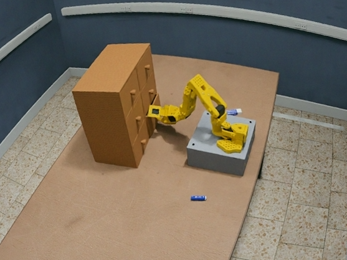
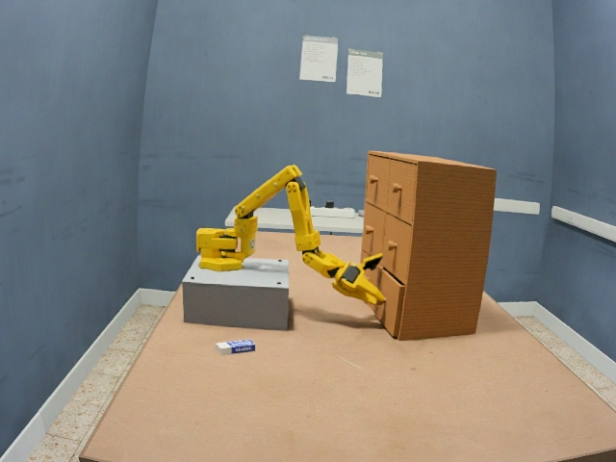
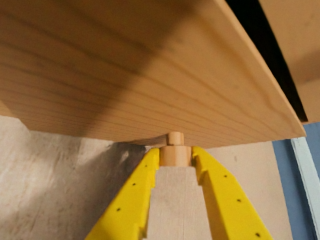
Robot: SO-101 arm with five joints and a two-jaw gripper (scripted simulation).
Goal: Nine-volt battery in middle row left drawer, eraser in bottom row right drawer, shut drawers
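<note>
The brown chest (image 1: 117,102) stands on the table, its drawers facing my arm. My gripper (image 3: 175,156) is shut on the round knob (image 3: 175,150) of the bottom-row right drawer (image 2: 393,298), which stands out a little from the chest front. The gripper also shows at the chest's foot in the top and exterior views (image 1: 149,112) (image 2: 378,299). The white and blue eraser (image 2: 236,346) lies on the table beside the grey base (image 2: 236,293); it also shows in the top view (image 1: 233,112). A small blue oblong thing (image 1: 198,198) lies on the table; I cannot tell whether it is the nine-volt battery.
The other drawers look shut. The arm stands on the grey base (image 1: 221,144) near the table's right edge. A dark gap (image 3: 265,55) shows beside the pulled drawer in the wrist view.
</note>
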